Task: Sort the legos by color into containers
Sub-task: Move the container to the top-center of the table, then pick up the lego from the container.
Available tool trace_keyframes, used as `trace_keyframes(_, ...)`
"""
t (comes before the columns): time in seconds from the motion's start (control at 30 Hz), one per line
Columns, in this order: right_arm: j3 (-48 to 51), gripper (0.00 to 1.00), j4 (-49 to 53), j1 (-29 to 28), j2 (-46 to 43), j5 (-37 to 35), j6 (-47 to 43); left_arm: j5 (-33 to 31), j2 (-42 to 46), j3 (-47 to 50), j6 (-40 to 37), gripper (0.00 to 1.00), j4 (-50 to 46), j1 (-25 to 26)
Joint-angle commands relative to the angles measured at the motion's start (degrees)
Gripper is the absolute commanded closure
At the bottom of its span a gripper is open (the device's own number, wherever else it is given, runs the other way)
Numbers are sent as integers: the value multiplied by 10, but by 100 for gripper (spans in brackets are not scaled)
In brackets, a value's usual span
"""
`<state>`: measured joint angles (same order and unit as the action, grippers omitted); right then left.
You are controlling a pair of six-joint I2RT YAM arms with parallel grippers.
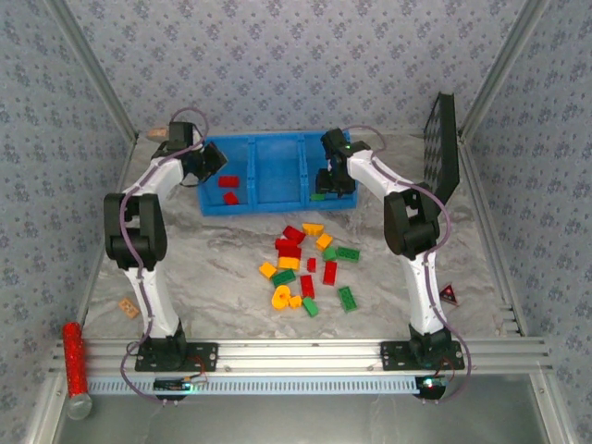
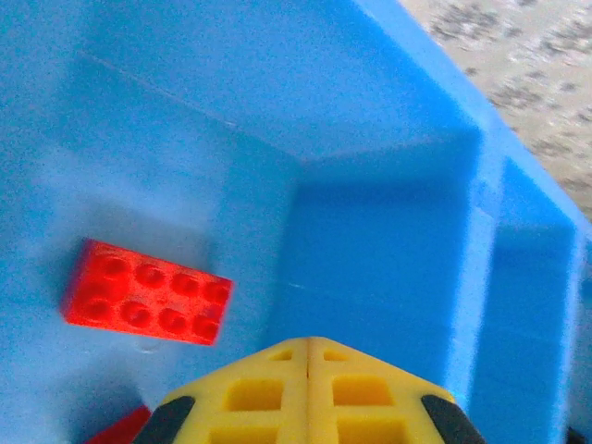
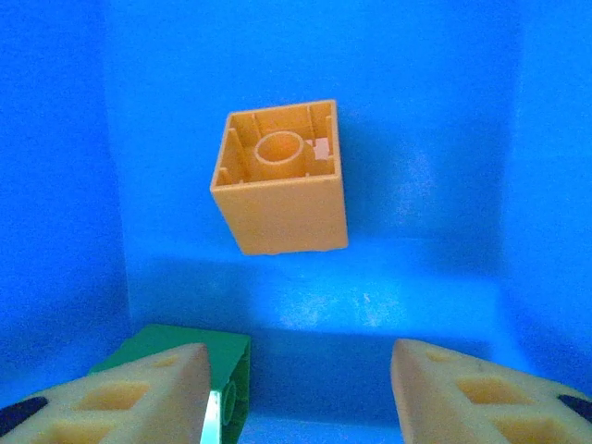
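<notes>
Nearest the lens in the top view runs the aluminium rail [image 1: 296,356] that carries both arm bases. Beyond it spreads the marbled table [image 1: 231,250]. At its far side sit the containers [image 1: 277,139], three joined blue bins in a row. A black perforated panel [image 1: 442,153] leans at the far right, near the right bin. The left arm [image 1: 139,240] reaches to the left bin and the right arm [image 1: 412,231] to the right bin.

The left gripper [image 2: 308,344] hangs over the left bin with its yellow fingers pressed together, holding nothing. The right gripper [image 3: 301,370] hangs over the right bin, its fingers moderately apart with nothing between them.

Most of the legos [image 1: 305,264] lie in a loose heap at the middle of the table, on the near side of the containers, with red, orange and green mixed. A red cylinder [image 1: 74,365] rests on the rail at the near left.

In the left bin a red brick [image 2: 148,291] lies flat, studs up, and the corner of a second red piece [image 2: 120,425] shows beside the fingers. In the right bin an orange brick [image 3: 280,180] turns its hollow underside to the camera, apart from both fingers; whether it rests on the bin or is in the air cannot be told. A green brick [image 3: 180,356] sits just beside one finger.

A tan block [image 1: 129,307] lies near the left arm's base, and a red-and-black triangle [image 1: 450,296] near the right arm's base.
</notes>
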<state>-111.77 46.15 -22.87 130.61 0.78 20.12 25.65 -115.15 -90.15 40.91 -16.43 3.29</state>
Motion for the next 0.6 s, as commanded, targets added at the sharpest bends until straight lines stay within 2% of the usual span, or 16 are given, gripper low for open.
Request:
trace_keyframes(0.0, -29, 45, 23, -2, -6, -17, 1, 94, 26, 0, -22, 98, 36, 2)
trace_keyframes(0.13, -55, 51, 24, -2, 14, -16, -3, 136, 30, -11, -58, 99, 37, 7)
trace_keyframes(0.57, -132, 48, 46, 7, 89, -15, -6, 199, 86, -38, -149, 99, -34, 11)
